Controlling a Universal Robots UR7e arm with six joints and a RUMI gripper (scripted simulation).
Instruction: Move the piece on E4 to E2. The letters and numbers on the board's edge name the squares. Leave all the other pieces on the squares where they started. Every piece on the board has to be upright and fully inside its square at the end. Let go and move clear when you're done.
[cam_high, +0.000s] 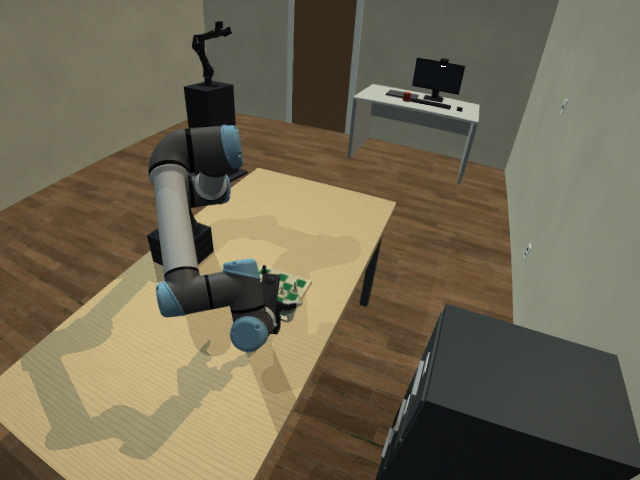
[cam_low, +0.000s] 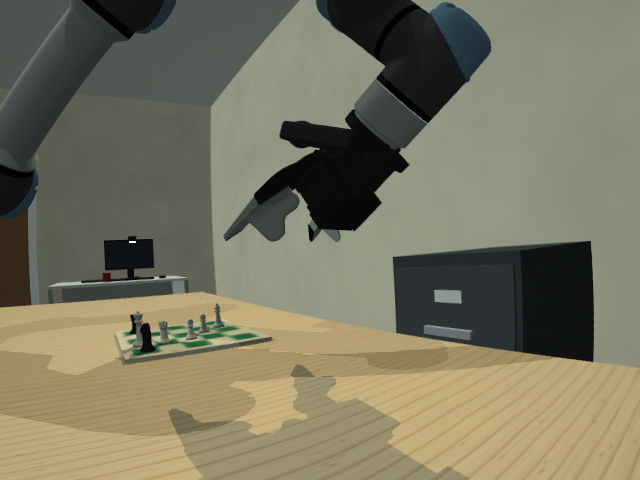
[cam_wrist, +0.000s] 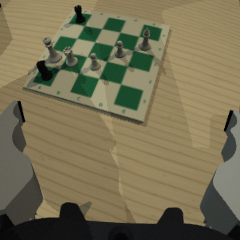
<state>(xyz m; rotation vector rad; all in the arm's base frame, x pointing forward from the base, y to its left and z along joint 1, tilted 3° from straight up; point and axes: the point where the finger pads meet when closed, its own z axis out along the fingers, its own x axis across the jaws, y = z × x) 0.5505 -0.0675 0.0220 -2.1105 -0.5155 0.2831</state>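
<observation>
A small green-and-cream chessboard lies on the wooden table; it also shows in the exterior view and, partly hidden by my arm, in the top view. On it stand two black pieces and several white ones, among them a tall piece, a rook, two pawns and a bishop. All are upright. The edge letters are too small to read. My gripper hangs open and empty well above the table, short of the board's near edge.
A dark filing cabinet stands beside the table's right side. A white desk with a monitor is at the far wall. The table's right edge runs close to the board.
</observation>
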